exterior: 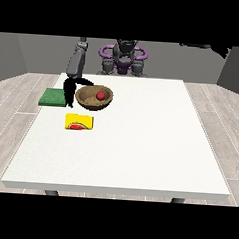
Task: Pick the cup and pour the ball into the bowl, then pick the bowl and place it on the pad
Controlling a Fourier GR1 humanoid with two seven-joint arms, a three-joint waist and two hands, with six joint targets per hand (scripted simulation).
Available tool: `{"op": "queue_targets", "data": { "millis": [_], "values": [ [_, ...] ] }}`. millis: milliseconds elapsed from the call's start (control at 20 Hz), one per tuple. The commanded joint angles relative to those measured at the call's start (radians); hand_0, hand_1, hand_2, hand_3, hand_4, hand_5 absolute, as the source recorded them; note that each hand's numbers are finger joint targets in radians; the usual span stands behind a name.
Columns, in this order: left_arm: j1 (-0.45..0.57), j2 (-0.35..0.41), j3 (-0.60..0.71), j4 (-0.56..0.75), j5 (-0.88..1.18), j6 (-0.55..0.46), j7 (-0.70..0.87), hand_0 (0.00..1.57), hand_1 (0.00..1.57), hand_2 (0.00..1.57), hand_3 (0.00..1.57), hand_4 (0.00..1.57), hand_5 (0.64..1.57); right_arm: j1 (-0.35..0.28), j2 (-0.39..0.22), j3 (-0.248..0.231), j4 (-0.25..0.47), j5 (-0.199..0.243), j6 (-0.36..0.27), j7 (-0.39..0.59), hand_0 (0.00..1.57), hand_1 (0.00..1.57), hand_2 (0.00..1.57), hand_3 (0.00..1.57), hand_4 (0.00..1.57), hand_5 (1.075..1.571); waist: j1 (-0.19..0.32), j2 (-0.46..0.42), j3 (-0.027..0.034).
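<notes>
A brown wooden bowl (87, 100) stands on the white table (140, 143) at the back left, and a red ball (100, 95) lies inside it. The yellow cup (79, 122) lies on its side just in front of the bowl. To the bowl's left lies the green pad (52, 97). The hand at the view's left (70, 90) hangs between pad and bowl, close against the bowl's left rim. Its fingers point down and its thumb stretches out above the bowl's back rim. It holds nothing that I can see. The other hand shows in part at the view's top right.
The robot's torso (122, 59) stands behind the table's far edge. A dark hand (206, 47) juts in at the top right. Grey wooden floor surrounds the table on all sides.
</notes>
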Motion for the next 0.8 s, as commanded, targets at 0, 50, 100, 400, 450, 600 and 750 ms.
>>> {"op": "queue_targets", "data": {
  "millis": [0, 50, 100, 400, 450, 600, 750],
  "values": [
    [0.061, 0.057, 0.06, 0.033, 0.048, -0.09, -0.049, 0.0, 0.0, 0.0, 0.0, 0.28, 1.509, -0.032, 0.036, 0.023, 0.071, 0.026, -0.021, -0.062, 0.0, 0.0, 0.0, 0.0, 0.0, 1.569, -0.01, 0.02, 0.0002],
    [0.033, 0.07, 0.074, 0.015, 0.065, -0.054, 0.004, 0.0, 0.0, 0.0, 0.0, 0.28, 1.508, -0.056, -0.009, 0.006, 0.137, 0.02, 0.012, -0.076, 0.0, 0.0, 0.0, 0.0, 0.0, 1.568, -0.034, 0.01, 0.0008],
    [-0.028, 0.125, 0.105, 0.037, 0.095, -0.079, 0.02, 0.0, 0.0, 0.0, 0.0, 0.27, 1.506, -0.086, -0.014, -0.002, 0.145, 0.017, 0.011, -0.096, 0.0, 0.0, 0.0, 0.0, 0.0, 1.569, -0.031, 0.062, 0.001],
    [0.05, 0.113, 0.105, -0.026, 0.101, -0.067, 0.013, 0.0, 0.0, 0.0, 0.0, 0.22, 1.491, -0.118, 0.012, 0.021, 0.275, 0.046, 0.013, -0.175, 0.0, 0.0, 0.0, 0.0, 0.0, 1.571, -0.027, 0.038, 0.0011],
    [0.028, 0.15, 0.116, 0.035, 0.116, -0.072, 0.067, 0.0, 0.0, 0.0, 0.0, 0.22, 1.494, -0.134, 0.048, 0.051, 0.254, 0.057, -0.023, -0.122, 0.0, 0.0, 0.0, 0.0, 0.0, 1.569, -0.054, -0.004, 0.0007],
    [0.035, 0.14, 0.107, -0.004, 0.124, -0.083, 0.056, 0.0, 0.0, 0.0, 0.0, 0.25, 1.506, -0.154, 0.092, 0.025, 0.295, 0.023, -0.06, -0.101, 0.0, 0.0, 0.0, 0.0, 0.32, 1.534, -0.006, 0.009, 0.0012],
    [-0.013, 0.185, 0.148, 0.035, 0.158, -0.117, 0.036, 0.0, 0.0, 0.0, 0.0, 0.25, 1.515, -0.119, 0.079, 0.033, 0.298, 0.072, -0.16, -0.092, 1.57, 1.57, 1.57, 1.51, 0.79, 1.427, -0.003, 0.082, 0.0]
  ]
}}
